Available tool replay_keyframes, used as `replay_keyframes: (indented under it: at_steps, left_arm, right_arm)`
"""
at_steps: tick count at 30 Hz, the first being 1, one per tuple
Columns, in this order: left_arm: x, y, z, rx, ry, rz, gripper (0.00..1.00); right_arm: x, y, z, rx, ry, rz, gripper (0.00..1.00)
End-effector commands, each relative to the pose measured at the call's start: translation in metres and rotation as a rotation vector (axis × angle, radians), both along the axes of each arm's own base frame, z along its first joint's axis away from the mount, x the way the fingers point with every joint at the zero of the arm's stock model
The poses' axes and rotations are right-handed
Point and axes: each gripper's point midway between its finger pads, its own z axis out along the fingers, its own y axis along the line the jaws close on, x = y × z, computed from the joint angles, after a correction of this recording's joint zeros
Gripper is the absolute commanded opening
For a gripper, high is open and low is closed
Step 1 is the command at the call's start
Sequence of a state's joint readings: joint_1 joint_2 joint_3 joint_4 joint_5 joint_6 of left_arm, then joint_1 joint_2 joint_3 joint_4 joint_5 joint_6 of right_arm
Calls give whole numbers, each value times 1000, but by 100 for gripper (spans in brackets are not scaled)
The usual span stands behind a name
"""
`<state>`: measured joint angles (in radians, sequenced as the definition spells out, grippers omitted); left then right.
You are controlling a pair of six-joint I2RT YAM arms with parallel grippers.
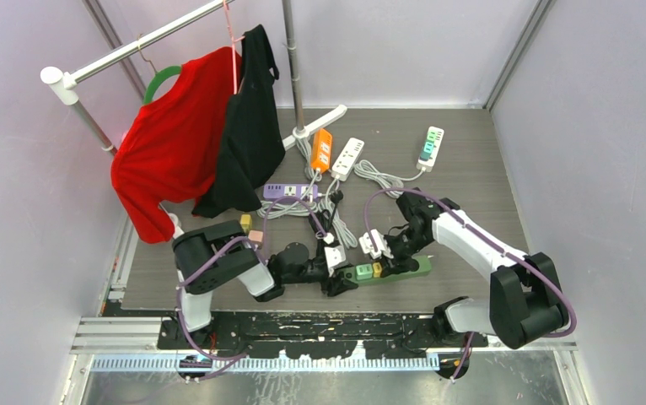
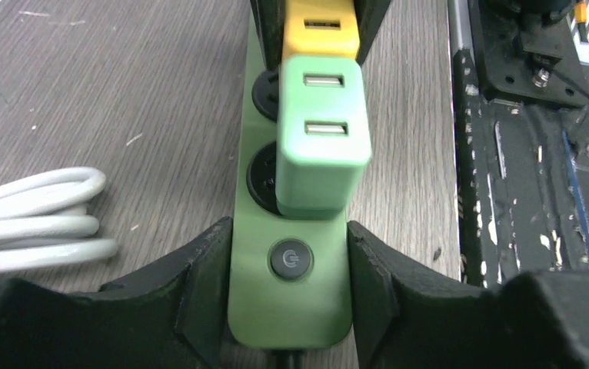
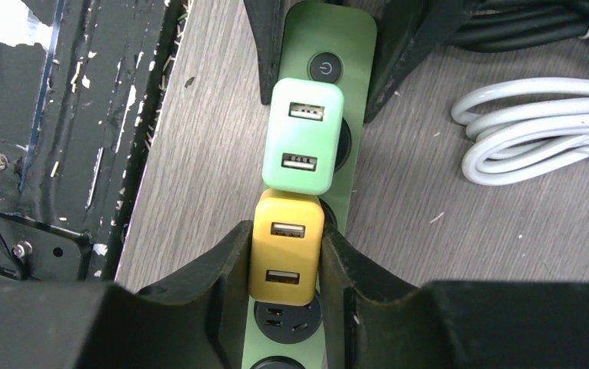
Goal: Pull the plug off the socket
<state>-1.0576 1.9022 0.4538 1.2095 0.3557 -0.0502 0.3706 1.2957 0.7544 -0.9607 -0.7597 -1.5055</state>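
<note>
The small yellow plastic plug [image 3: 286,265], a boxy charger with two USB ports on its face, is sitting against the face of the long green plastic power strip [image 3: 351,48]. The strip is lying flat on the grey wood-grain table [image 1: 471,194], close to the near edge and just in front of the arm bases. The right gripper [image 3: 286,244] is clenching this yellow plastic plug, its black fingers [image 3: 214,269] pressing on the plug's two opposite sides.

Just beside it on the same strip, a larger pale green plastic plug [image 3: 303,138] with two USB ports is sitting between the yellow one and the strip's round black power button [image 2: 290,258]. The left gripper [image 2: 287,238] is grasping the strip at that button end, one finger lying along each long edge.

A coiled white cable [image 3: 537,131] is resting on the table near the strip, apart from it.

Farther back, a purple power strip [image 1: 290,191], an orange power strip [image 1: 322,149], a plain white power strip [image 1: 347,159] and a white power strip with green sockets [image 1: 431,144] are lying among tangled cords. At the rear left, a red sweater [image 1: 172,143] and a black garment [image 1: 248,143] are hanging from a white clothes rail [image 1: 134,46].
</note>
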Motion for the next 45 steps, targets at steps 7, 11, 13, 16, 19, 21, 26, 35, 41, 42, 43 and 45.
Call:
replay_keyframes:
  at_steps: [7,11,13,16,19,21,26,35,41,42,43,45]
  left_arm:
    - [0,-3,-11,-8,48,4,73]
    - [2,-3,-12,-9,41,13,70]
    - [3,-3,-14,-4,41,18,62]
    - [6,-5,-18,20,48,31,50]
    - [10,-5,-21,41,48,49,40]
    - [12,-3,-23,53,46,61,19]
    - [14,2,-24,66,31,77,0]
    - [14,5,-26,85,32,84,0]
    - [18,7,-27,102,41,112,0]
    - [19,6,-27,103,41,113,0]
    - [19,7,-28,104,42,113,0]
    - [18,7,-28,106,44,113,0]
  right_arm:
    - [-2,22,5,53,-6,41,4]
    - [-4,27,7,68,7,45,4]
    - [-4,29,9,76,12,44,3]
    - [-5,31,11,85,23,40,3]
    - [-4,32,13,83,28,27,2]
    - [0,32,17,78,28,6,1]
    - [2,41,36,139,99,-72,1]
    - [36,9,26,45,-4,-199,1]
    - [-19,18,26,155,23,100,1]
    - [-23,28,27,156,48,123,1]
    - [-24,38,29,163,64,126,1]
    - [-18,54,38,203,114,69,1]
